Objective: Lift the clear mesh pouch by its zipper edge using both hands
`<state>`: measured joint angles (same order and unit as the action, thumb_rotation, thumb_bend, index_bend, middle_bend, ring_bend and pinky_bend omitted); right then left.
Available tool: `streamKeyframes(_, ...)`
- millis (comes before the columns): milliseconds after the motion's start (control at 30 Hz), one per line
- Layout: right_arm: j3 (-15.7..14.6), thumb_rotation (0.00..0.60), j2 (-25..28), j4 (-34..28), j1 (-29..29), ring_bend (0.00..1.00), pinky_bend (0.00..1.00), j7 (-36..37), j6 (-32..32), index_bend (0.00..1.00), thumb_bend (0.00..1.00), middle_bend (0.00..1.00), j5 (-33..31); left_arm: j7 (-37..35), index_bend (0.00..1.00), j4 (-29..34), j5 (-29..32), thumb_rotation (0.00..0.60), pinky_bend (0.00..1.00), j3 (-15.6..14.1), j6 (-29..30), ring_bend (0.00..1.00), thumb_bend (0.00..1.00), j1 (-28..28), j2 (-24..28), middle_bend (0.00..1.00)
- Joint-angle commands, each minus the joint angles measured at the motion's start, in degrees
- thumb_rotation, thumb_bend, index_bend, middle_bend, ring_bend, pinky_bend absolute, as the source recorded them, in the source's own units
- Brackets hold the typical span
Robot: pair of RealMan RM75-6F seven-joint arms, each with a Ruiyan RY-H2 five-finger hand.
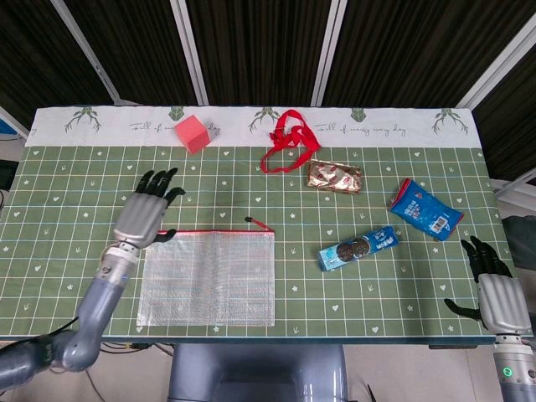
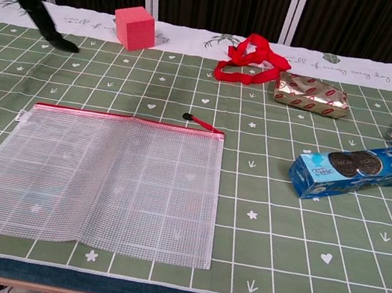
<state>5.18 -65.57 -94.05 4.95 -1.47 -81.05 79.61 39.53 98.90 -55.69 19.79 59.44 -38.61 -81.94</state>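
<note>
Clear mesh pouch lies flat on the tabletop, its bottom edge near the tabletop's near edge, its red zipper edge on the far side. The zipper pull, with a black tip, sticks out past the pouch's far right corner.

Handling, as a judgement: thin, soft mesh sheet, apparently empty, so very light; it will sag and fold if lifted by one point. The zipper band is the stiffest line. Take it at two spots along the red strip, one toward each corner, pinching from above.

Right of the pouch: blue cookie pack. Beyond the pouch: gold foil packet, red ribbon, pink cube.

Left hand is above the pouch's far left corner, fingers spread and pointing away, holding nothing; it is not touching the zipper edge. In the chest view it shows only as a blur at top left.

Right hand is well apart from the pouch, at the tabletop's near right corner, fingers apart, empty.
</note>
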Motion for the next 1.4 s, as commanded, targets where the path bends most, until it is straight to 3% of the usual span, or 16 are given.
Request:
streamKeyframes(33, 0.3, 0.6, 0.1, -0.4, 0.1, 0.0, 0.2, 0.4, 0.5, 0.0, 0.11, 0.0, -0.8, 6.4, 0.31, -7.2, 7.8, 0.6, 0.0, 2.2, -3.3, 0.0, 0.19, -7.8, -8.0, 0.04)
streamKeyframes(333, 0.6, 0.6, 0.3, -0.7, 0.3, 0.0, 0.2, 1.2, 1.2, 0.0, 0.11, 0.0, -1.6, 13.0, 0.35, -21.9, 16.1, 0.6, 0.0, 2.7, -4.8, 0.0, 0.23, -18.8, -20.3, 0.06)
streamKeyframes(600, 0.8, 0.6, 0.5, -0.9, 0.4, 0.0, 0.2, 1.9, 1.9, 0.0, 0.12, 0.0, -2.5, 15.2, 0.41, -33.6, 20.4, 0.6, 0.0, 2.9, -7.6, 0.0, 0.26, -25.3, -27.9, 0.08)
streamKeyframes(1067, 0.9, 0.6, 0.9, -0.9, 0.6, 0.0, 0.2, 3.0, 2.6, 0.0, 0.12, 0.0, -3.0, 15.0, 0.48, -49.1, 22.8, 0.6, 0.0, 2.0, -12.6, 0.0, 0.27, -31.4, -36.9, 0.09)
streamKeyframes(1400, 1.0, 0.6, 1.0, -1.0, 0.6, 0.0, 0.2, 3.4, 2.7, 0.0, 0.12, 0.0, -3.1, 13.1, 0.51, -54.8, 21.7, 0.6, 0.0, 1.9, -14.3, 0.0, 0.31, -33.0, -39.8, 0.1)
